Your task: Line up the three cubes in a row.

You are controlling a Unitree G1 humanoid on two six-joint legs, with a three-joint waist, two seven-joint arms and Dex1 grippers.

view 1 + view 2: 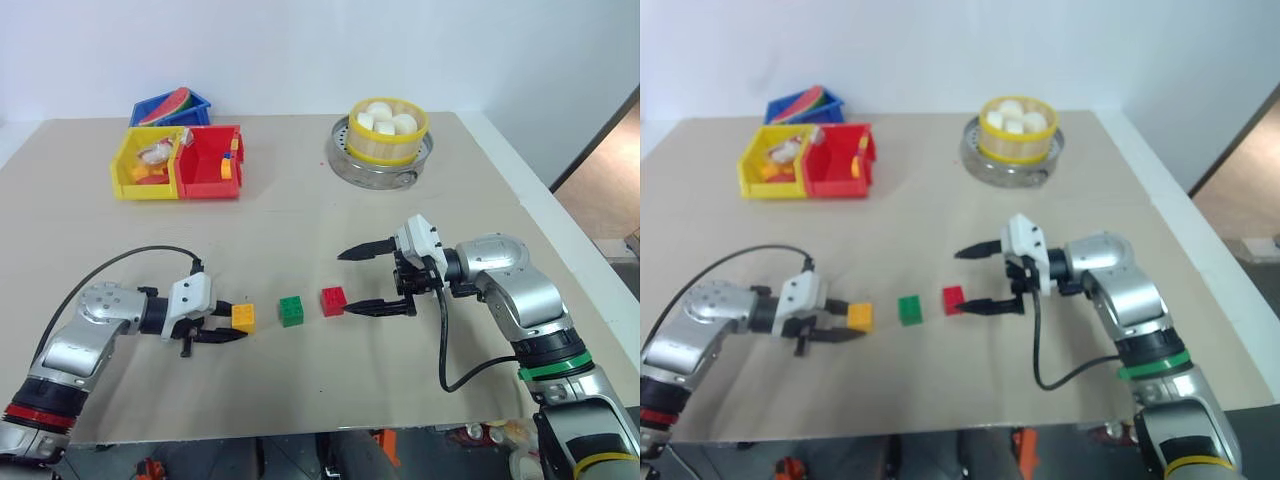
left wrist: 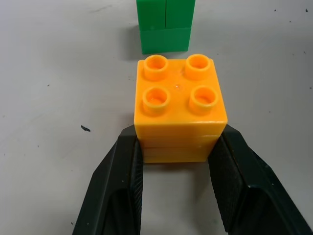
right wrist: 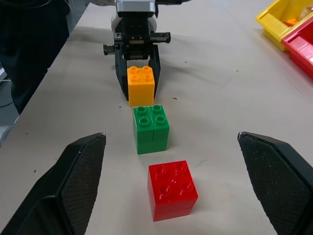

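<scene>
Low in the middle of the head view the three cubes already sit nearly in a line on the table: the yellow-orange cube at lower left, the green cube just right of it, the red cube right again and a touch higher in the frame. The left gripper has its two black fingers pressed against the yellow-orange cube's sides, pinching it where it rests on the table. The right gripper hangs beside the red cube with its claw spread wide, touching nothing. From where I stand, the row looks close to done, though it slants slightly. I'd say the careful move is to let go of the yellow-orange cube gently, spreading the fingers evenly so neither drags it sideways, then back straight out along the line without nudging the green one.
</scene>
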